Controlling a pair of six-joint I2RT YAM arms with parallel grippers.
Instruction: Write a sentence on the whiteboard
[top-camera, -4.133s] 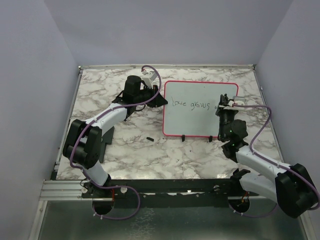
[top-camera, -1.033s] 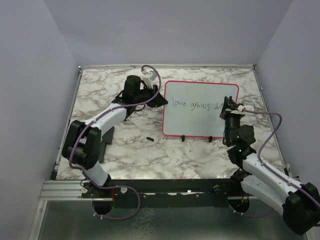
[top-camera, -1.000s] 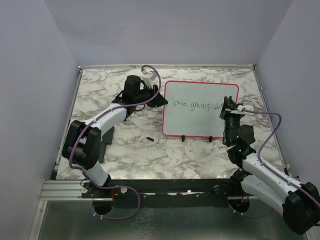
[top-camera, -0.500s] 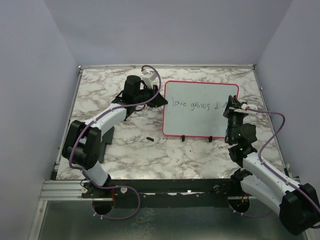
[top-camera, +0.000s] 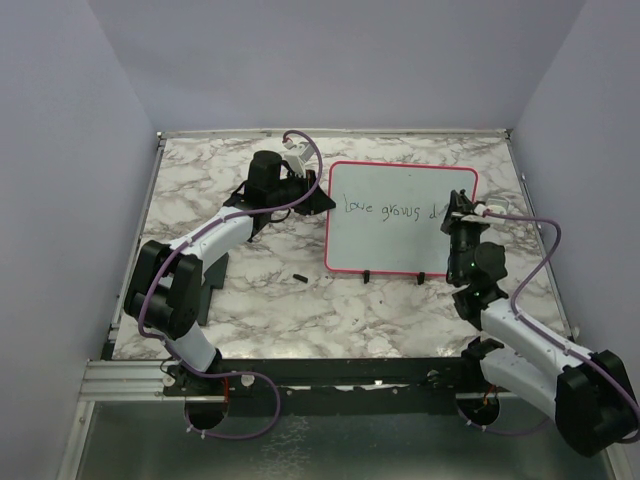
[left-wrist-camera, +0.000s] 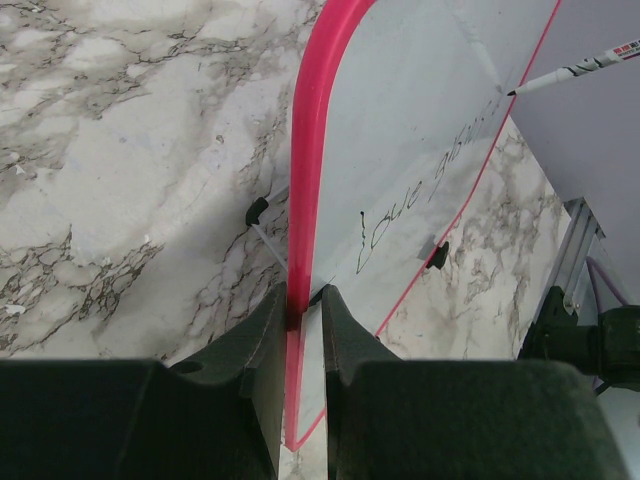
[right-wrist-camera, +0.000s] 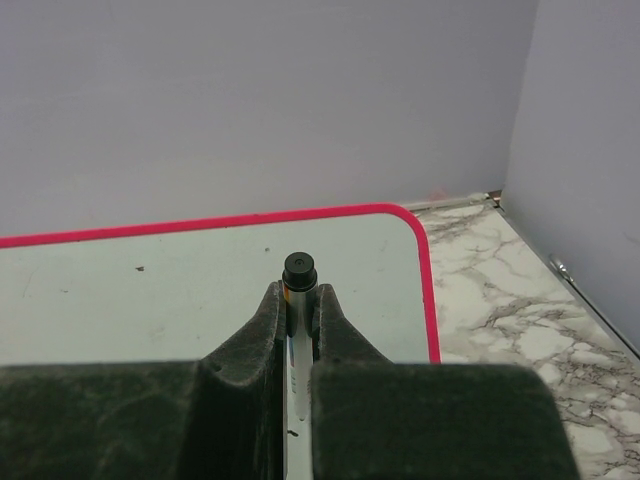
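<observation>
The whiteboard (top-camera: 395, 235) is propped up at a tilt over the marble table with a red-pink frame and two black clips on its near edge. The sentence (top-camera: 388, 209) reads about "Love grows d", ending near the board's right side. It also shows in the left wrist view (left-wrist-camera: 420, 190). My left gripper (top-camera: 322, 198) is shut on the whiteboard's left frame edge (left-wrist-camera: 300, 270). My right gripper (top-camera: 460, 213) is shut on a white marker (right-wrist-camera: 300, 275) with a black end. The marker's tip (left-wrist-camera: 512, 92) hovers at the board by the last letter.
A small black marker cap (top-camera: 299, 276) lies on the marble left of the board's near corner. A dark flat pad (top-camera: 211, 278) lies under my left arm. Purple-grey walls enclose the table on three sides.
My right gripper has shifted right along the board with the marker. The letter "d" has been added after "grows". The left arm has not moved.
</observation>
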